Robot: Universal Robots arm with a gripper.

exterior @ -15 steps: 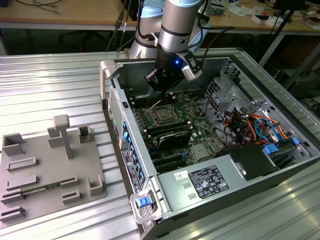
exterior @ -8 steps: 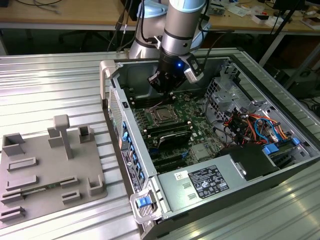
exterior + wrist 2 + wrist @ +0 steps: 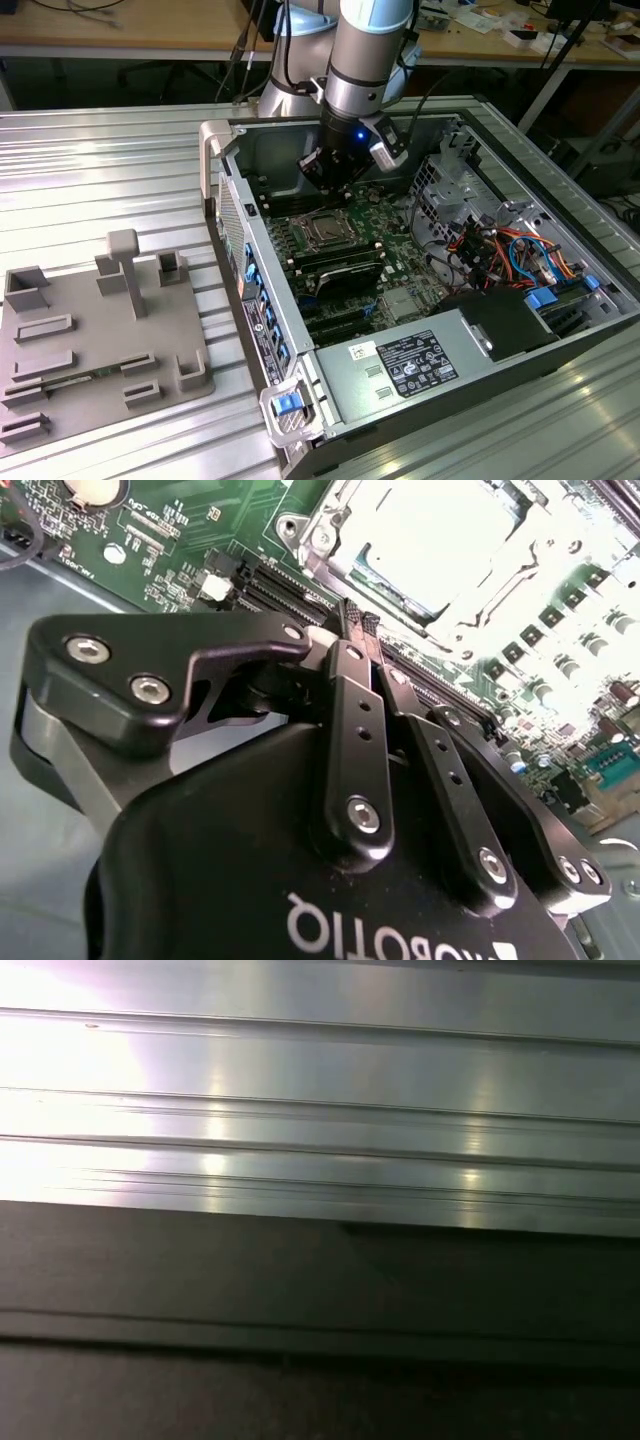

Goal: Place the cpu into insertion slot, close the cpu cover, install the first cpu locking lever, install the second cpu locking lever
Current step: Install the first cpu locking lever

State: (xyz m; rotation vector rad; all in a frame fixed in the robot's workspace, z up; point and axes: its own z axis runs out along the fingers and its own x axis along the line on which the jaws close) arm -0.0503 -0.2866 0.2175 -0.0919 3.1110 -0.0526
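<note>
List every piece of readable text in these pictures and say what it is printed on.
Black label on the grey box: print too small to read.
Small sticker beside it: too small.
Motherboard markings: blurred.
Lettering on the gripper body: upside down, partly cut off; a maker's mark, left unquoted.

An open dark-grey metal computer case [image 3: 262, 330] is shown lying on a ribbed silver aluminium table [image 3: 100, 170]. Inside it are seen a green motherboard [image 3: 390, 215], long black memory slots [image 3: 345, 268], orange and blue cables [image 3: 505, 250] and a grey black-labelled box [image 3: 350, 390]. A grey plastic fixture plate with raised blocks [image 3: 90, 340] is set beside the case, at the exterior view's left.
</note>
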